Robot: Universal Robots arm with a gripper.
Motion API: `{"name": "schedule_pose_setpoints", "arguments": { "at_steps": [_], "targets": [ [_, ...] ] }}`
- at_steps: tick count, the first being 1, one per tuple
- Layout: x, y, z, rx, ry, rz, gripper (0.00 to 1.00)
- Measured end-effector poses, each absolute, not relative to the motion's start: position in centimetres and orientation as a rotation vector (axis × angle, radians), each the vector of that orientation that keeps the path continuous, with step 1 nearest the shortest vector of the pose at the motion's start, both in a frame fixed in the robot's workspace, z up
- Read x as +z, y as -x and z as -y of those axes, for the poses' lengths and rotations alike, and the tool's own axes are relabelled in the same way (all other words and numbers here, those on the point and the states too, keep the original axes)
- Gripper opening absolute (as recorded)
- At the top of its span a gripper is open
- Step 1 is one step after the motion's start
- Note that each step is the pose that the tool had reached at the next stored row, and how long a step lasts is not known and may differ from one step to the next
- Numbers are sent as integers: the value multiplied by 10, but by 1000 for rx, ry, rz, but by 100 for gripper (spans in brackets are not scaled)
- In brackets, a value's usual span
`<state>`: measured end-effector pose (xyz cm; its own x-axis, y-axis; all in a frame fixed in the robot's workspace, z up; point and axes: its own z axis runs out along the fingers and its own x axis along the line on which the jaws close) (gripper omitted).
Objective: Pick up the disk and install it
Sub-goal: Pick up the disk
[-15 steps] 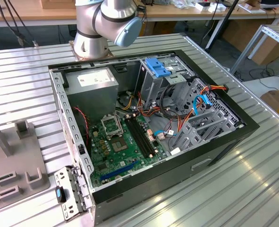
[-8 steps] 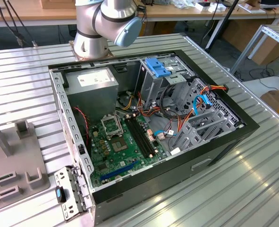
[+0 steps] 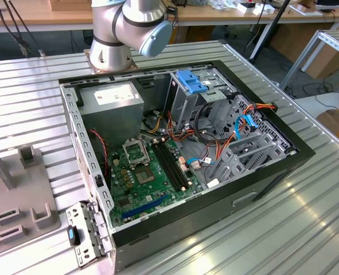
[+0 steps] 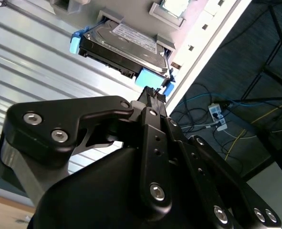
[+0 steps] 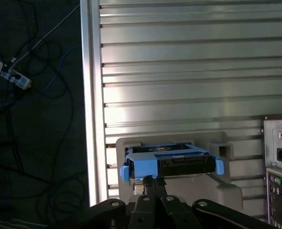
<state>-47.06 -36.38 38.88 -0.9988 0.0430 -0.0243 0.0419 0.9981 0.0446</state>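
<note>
Second wrist view: disk (image 4: 126,40) stands upright in a pale grey cradle (image 4: 136,12) near the edge of the ribbed table (image 4: 31,57). Gripper (image 4: 152,95) fingers together, tips at the disk's blue end rail; contact unclear. Exterior view: arm (image 3: 129,26) rises beyond open computer case (image 3: 307,153) holding motherboard (image 3: 140,177) and power-supply box (image 3: 112,109).

A robotics lab — an opened computer case (image 3: 215,209) on a ribbed metal desk (image 3: 31,97), robot arm (image 3: 129,26) alongside, cables (image 5: 41,37) across the floor (image 5: 36,167).

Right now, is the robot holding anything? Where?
Cannot tell. The gripper is at the blue end rail of the disk; the disk stands in its grey holder.
</note>
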Motion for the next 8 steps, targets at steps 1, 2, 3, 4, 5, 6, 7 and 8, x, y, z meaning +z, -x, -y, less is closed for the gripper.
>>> {"name": "schedule_pose_setpoints", "arguments": {
  "at_steps": [1, 2, 3, 4, 5, 6, 7, 8],
  "targets": [
    [389, 471, 364, 69, -49, -3116, 11],
    [389, 471, 364, 69, -8, -3117, 11],
    [389, 471, 364, 70, 28, -3117, 11],
    [389, 471, 364, 70, 70, -3117, 11],
    [389, 471, 364, 71, 109, -3116, 11],
    [389, 471, 364, 71, 148, -3115, 11],
    [389, 471, 364, 72, 180, -3114, 11],
    [389, 471, 364, 72, 210, -3113, 11]
  ]
}}
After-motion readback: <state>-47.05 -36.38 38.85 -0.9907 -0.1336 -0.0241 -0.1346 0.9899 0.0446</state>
